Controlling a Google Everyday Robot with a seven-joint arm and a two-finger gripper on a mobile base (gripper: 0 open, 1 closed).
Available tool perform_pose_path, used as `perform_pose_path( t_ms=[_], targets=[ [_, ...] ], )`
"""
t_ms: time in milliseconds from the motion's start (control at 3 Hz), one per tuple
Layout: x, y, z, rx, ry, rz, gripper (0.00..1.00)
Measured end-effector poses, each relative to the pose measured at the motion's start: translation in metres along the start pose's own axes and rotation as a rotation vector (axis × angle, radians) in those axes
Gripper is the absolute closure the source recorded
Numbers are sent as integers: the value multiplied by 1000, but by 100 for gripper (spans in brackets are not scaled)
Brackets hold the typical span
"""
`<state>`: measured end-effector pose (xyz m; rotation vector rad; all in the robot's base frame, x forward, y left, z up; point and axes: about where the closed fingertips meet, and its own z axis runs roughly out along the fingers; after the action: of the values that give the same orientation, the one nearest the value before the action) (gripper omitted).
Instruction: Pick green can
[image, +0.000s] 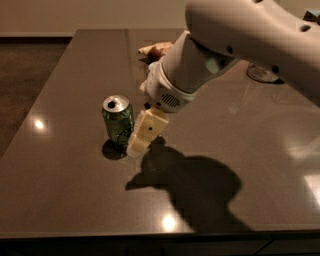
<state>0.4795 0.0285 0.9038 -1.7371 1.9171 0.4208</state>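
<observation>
The green can (118, 124) stands upright on the dark table (65, 170), left of centre, with a dark green body, pale swirls and a silver top. My gripper (141, 138) hangs from the big white arm (200, 60) and is low over the table, right beside the can's right side, touching or nearly touching it. It does not hold the can.
A crumpled snack bag (156, 49) lies at the back, partly hidden by the arm. A round dark-based object (262, 74) stands at the back right. The arm's shadow falls across the table's front middle. The whitish can is hidden behind the arm.
</observation>
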Motion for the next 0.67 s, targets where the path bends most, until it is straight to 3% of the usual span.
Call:
perform_pose_path(
  t_ms=[333,667],
  targets=[
    [-19,-5,19,-20,-40,13,0],
    [-34,-9,30,-31,-71,30,15]
  ],
)
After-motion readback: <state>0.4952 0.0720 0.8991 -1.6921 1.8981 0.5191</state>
